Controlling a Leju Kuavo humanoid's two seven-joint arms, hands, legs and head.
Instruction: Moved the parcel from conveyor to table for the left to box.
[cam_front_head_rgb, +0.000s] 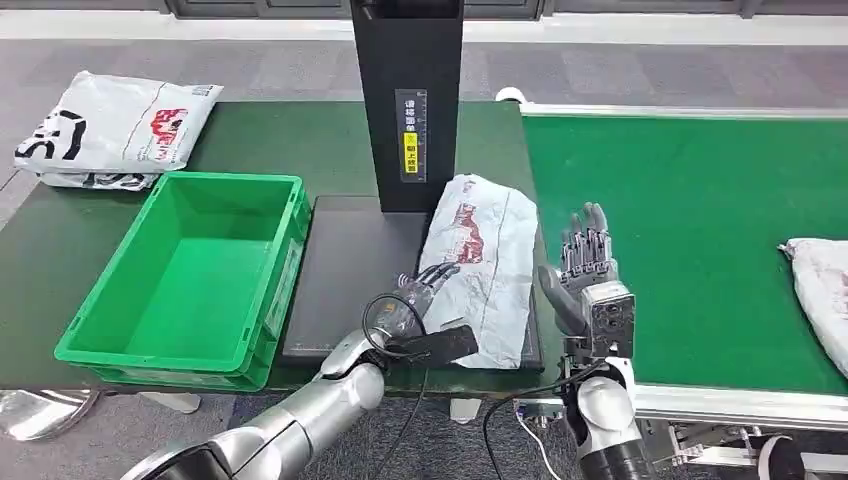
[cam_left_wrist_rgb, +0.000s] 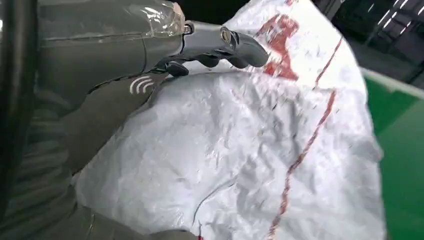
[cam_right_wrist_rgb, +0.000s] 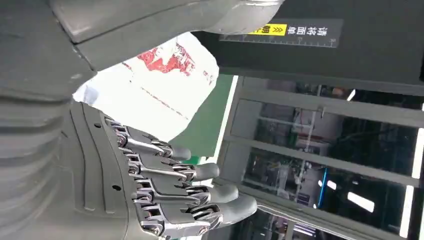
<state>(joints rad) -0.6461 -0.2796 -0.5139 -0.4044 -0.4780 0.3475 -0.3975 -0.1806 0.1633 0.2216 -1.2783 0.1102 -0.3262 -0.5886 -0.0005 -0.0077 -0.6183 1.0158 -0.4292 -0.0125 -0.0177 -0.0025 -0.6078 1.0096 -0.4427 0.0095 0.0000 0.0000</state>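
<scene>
The white parcel (cam_front_head_rgb: 485, 270) with red print lies on the black pad (cam_front_head_rgb: 350, 270) at the foot of a black post (cam_front_head_rgb: 408, 90). My left hand (cam_front_head_rgb: 415, 300) rests against the parcel's left edge, its fingers spread over the wrinkled plastic (cam_left_wrist_rgb: 260, 150); the palm (cam_left_wrist_rgb: 100, 75) lies on it. Whether it grips is unclear. My right hand (cam_front_head_rgb: 590, 275) stands upright just right of the parcel, at the conveyor's near-left corner, fingers nearly straight and close together, holding nothing. The parcel (cam_right_wrist_rgb: 160, 85) shows beyond it.
A green crate (cam_front_head_rgb: 180, 185), empty, stands left of the pad. White parcels (cam_front_head_rgb: 110, 130) lie at the table's far left. The green conveyor belt (cam_front_head_rgb: 690, 220) carries another white parcel (cam_front_head_rgb: 822, 285) at its right edge.
</scene>
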